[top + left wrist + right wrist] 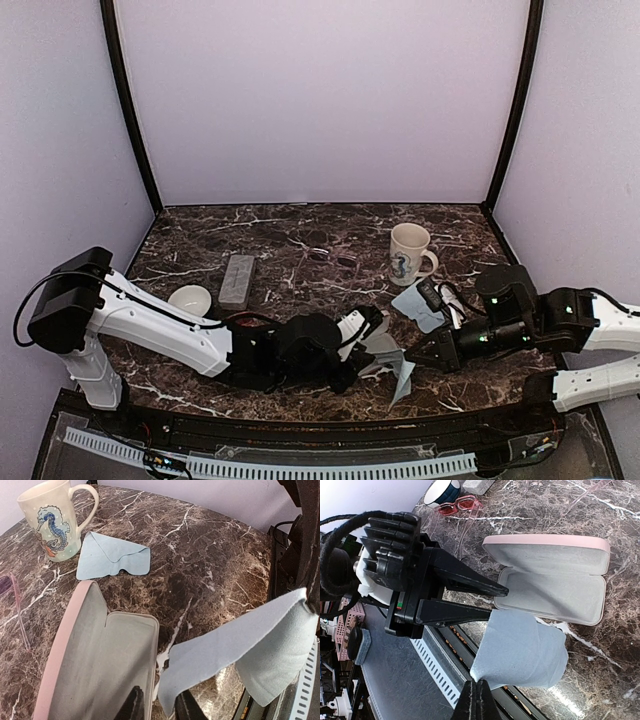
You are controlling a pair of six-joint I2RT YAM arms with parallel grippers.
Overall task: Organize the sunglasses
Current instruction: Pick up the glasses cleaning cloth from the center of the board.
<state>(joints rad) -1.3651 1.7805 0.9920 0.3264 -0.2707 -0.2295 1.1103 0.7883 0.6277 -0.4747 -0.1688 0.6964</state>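
The dark veined marble counter (300,225) carries a seahorse mug (408,255), a folded light blue cloth (112,557) beside it, an open pink case (555,575), a grey case (237,279), a small bowl (190,299), red-pink sunglasses (460,505) and dark sunglasses (335,258).

Bright, even light — soft shadows, wrist views warped at edges

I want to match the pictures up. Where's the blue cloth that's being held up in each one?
Top view: the blue cloth hangs low, just right of middle.
Left wrist view: it stretches across the lower right.
Right wrist view: it's at the bottom middle.
Shared landmark: the open pink case, right beside it in all three.
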